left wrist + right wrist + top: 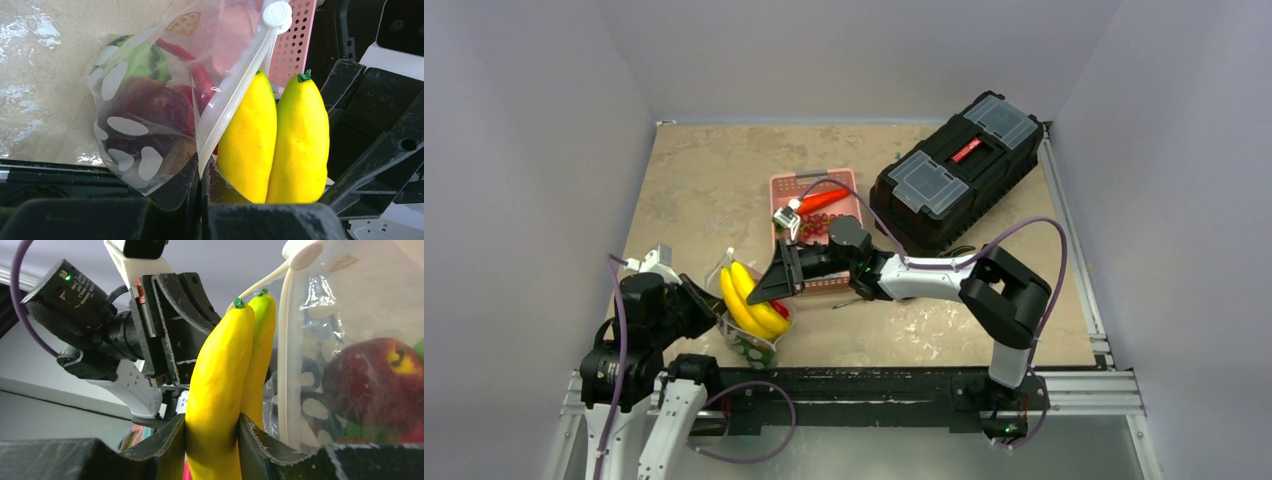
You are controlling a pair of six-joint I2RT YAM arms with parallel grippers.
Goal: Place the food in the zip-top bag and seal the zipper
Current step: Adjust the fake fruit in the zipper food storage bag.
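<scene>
The yellow banana bunch hangs over the mouth of the zip-top bag, with my right gripper shut on it. The bunch is still outside the clear wall of the bag. Inside the bag lie a dark-red apple, green pieces and a red chilli. My left gripper is shut on the white zipper at the bag's mouth, holding the bag up; the round slider sits at the top end. An orange carrot and dark-red grapes remain in the pink basket.
A black toolbox stands at the back right, just behind the right arm's elbow. The pink basket sits directly behind the right wrist. The left arm's camera and wrist are close beside the bananas.
</scene>
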